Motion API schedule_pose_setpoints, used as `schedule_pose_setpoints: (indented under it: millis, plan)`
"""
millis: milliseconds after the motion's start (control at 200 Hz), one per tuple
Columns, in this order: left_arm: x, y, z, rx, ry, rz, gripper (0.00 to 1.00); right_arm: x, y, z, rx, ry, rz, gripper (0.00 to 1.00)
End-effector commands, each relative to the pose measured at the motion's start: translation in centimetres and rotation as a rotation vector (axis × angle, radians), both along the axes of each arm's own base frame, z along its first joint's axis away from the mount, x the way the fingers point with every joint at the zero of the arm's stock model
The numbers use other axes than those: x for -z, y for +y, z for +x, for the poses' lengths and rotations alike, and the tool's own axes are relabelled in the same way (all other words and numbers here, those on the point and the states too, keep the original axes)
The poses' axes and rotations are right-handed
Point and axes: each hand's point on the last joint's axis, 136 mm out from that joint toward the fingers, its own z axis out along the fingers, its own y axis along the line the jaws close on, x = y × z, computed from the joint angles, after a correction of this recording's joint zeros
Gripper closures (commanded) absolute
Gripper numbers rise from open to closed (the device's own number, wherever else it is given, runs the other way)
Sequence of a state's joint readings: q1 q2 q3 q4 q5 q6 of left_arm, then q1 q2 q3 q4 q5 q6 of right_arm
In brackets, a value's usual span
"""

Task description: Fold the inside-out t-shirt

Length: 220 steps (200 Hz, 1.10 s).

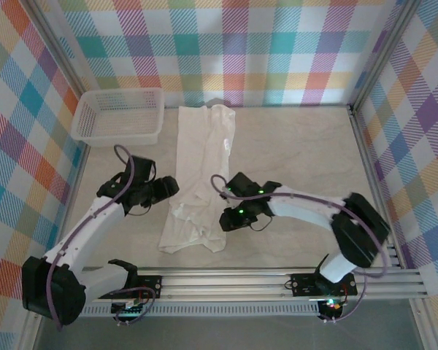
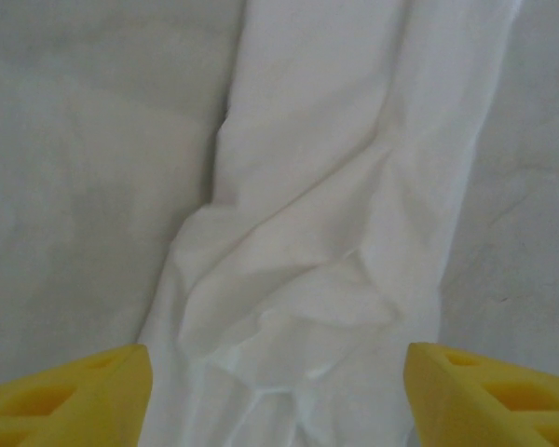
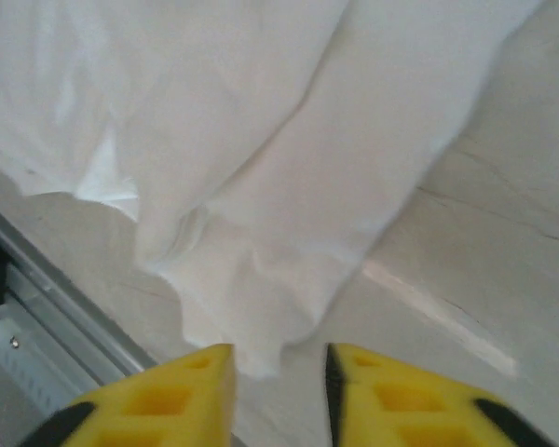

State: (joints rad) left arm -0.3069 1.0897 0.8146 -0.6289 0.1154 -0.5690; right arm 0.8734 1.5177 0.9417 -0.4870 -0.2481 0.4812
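Quick pass, body only. The left arm (image 1: 95, 226) has glossy white link shells and bulky black joint housings, ending in a black left hand (image 1: 169, 188). The right arm (image 1: 306, 208) has the same white shells and black joints, with a black right hand (image 1: 225, 219). A grey-purple cable (image 1: 125, 162) loops off the left wrist and a second grey-purple cable (image 1: 217, 182) arcs over the right wrist. Small green lights (image 1: 242, 213) glow near the right wrist. Wrist views show bright yellow plastic fingers (image 2: 84, 391), blocky wedges with moulded hollow pockets. The right-side yellow fingers (image 3: 168, 400) have dark grey patches at the lower corners. Black base blocks (image 1: 131, 277) are on a silver aluminium rail (image 1: 226, 281).
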Motion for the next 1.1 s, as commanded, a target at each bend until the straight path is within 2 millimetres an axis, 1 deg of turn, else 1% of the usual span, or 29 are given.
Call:
schedule_pose_setpoints:
  millis: [0, 50, 120, 180, 260, 315, 400, 425, 465, 515, 600, 640, 660, 665, 725, 765, 810, 920, 985, 1020, 1040, 1095]
  plan:
    - [2.9, 1.1, -3.4, -0.031, 0.121, 0.024, 0.23, 0.4, -0.6, -0.2, 0.122, 0.053, 0.008, 0.58]
    - [3.9, 1.6, -3.9, -0.041, 0.149, 0.043, 0.19, 0.6, -0.2, 0.0, 0.118, 0.069, 0.001, 0.56]
    - [5.3, 1.7, -4.1, -0.047, 0.187, 0.049, 0.14, 1.1, 0.6, 0.3, 0.092, 0.092, -0.013, 0.54]
    - [6.7, 1.5, -4.2, -0.043, 0.236, 0.044, 0.13, 1.7, 1.4, 0.4, 0.068, 0.125, -0.021, 0.53]
    - [8.3, 1.3, -4.6, -0.052, 0.311, 0.04, 0.13, 3.0, 1.5, 0.2, 0.059, 0.179, -0.069, 0.52]
    - [9.3, 0.9, -4.9, -0.051, 0.354, 0.02, 0.18, 3.3, 1.9, 0.1, 0.045, 0.2, -0.069, 0.52]
    - [10.6, -0.3, -5.5, -0.045, 0.41, -0.047, 0.31, 4.0, 1.9, 0.0, 0.044, 0.229, -0.098, 0.53]
    - [10.9, -0.6, -5.7, -0.051, 0.421, -0.067, 0.37, 4.1, 1.9, 0.0, 0.044, 0.234, -0.103, 0.54]
    - [11.5, -0.9, -6.3, -0.063, 0.45, -0.094, 0.43, 4.3, 1.9, 0.0, 0.044, 0.24, -0.108, 0.56]
    - [12.1, -1.0, -7.1, -0.079, 0.481, -0.107, 0.5, 4.5, 1.7, 0.0, 0.056, 0.245, -0.127, 0.61]
    - [12.7, -1.5, -8.1, -0.08, 0.515, -0.126, 0.57, 4.9, 1.1, 0.0, 0.076, 0.249, -0.155, 0.72]
    - [12.8, -1.9, -8.5, -0.07, 0.527, -0.139, 0.6, 5.0, 0.9, 0.1, 0.085, 0.249, -0.163, 0.8]
    - [12.9, -2.0, -8.7, -0.063, 0.533, -0.141, 0.63, 5.0, 0.8, 0.1, 0.09, 0.248, -0.163, 0.86]
    - [12.9, -2.1, -8.7, -0.061, 0.534, -0.141, 0.64, 5.0, 0.7, 0.2, 0.093, 0.248, -0.165, 0.89]
    - [12.9, -2.9, -9.2, -0.026, 0.545, -0.15, 0.72, 4.9, 0.1, 0.4, 0.12, 0.238, -0.172, 1.0]
    - [12.6, -3.7, -9.5, 0.008, 0.546, -0.164, 0.77, 4.8, -0.7, 0.7, 0.15, 0.223, -0.173, 1.0]
    - [12.2, -4.6, -9.9, 0.042, 0.542, -0.181, 0.79, 4.6, -1.6, 0.9, 0.187, 0.209, -0.164, 1.0]
    - [10.8, -6.0, -10.8, 0.086, 0.526, -0.207, 0.79, 4.4, -3.7, 1.0, 0.243, 0.182, -0.14, 1.0]
    - [9.8, -6.4, -11.0, 0.098, 0.51, -0.237, 0.77, 4.2, -4.0, 0.7, 0.229, 0.17, -0.133, 0.98]
    - [9.4, -6.3, -11.1, 0.101, 0.503, -0.232, 0.73, 3.9, -3.8, 0.6, 0.214, 0.17, -0.116, 0.94]
    - [9.2, -6.0, -11.1, 0.1, 0.497, -0.216, 0.7, 3.6, -3.5, 0.5, 0.207, 0.173, -0.098, 0.89]
    - [8.6, -4.9, -10.9, 0.095, 0.464, -0.149, 0.61, 2.9, -2.7, 0.3, 0.187, 0.182, -0.04, 0.69]
